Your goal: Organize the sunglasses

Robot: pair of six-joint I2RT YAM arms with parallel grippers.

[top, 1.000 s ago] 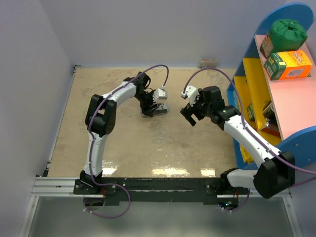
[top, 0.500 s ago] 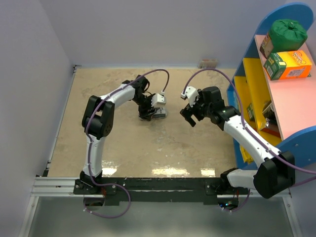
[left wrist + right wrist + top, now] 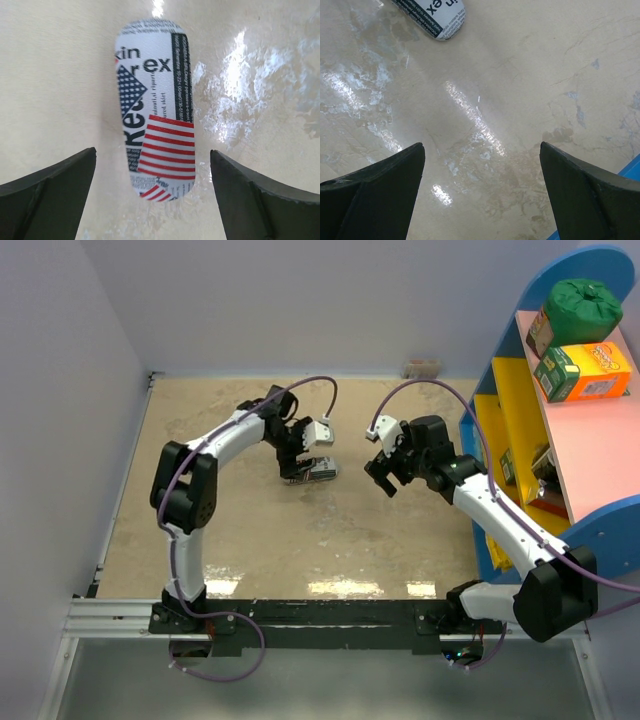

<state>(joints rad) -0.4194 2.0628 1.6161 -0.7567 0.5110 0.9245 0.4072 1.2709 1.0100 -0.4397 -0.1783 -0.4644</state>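
Observation:
The sunglasses are out of view. A shut oblong flag-print case point(image 3: 316, 470) lies flat on the beige table, lengthwise in the left wrist view point(image 3: 152, 105). My left gripper point(image 3: 297, 454) hangs just over its near end, open, its dark fingers point(image 3: 55, 185) wide apart on either side of the case and not touching it. My right gripper point(image 3: 381, 480) hovers open to the right of the case, with only bare table between its fingers point(image 3: 380, 185). One end of the case point(image 3: 437, 17) shows at the top left of the right wrist view.
A blue, yellow and pink shelf unit point(image 3: 520, 430) stands along the right edge, holding a green bag point(image 3: 583, 302) and a green-orange box point(image 3: 585, 372). Its blue base point(image 3: 630, 167) shows by the right gripper. A small object point(image 3: 422, 367) sits at the back wall.
My left gripper has opened and let go of the case, which now lies on the table. The left arm's elbow swung left. The right arm has stayed still.

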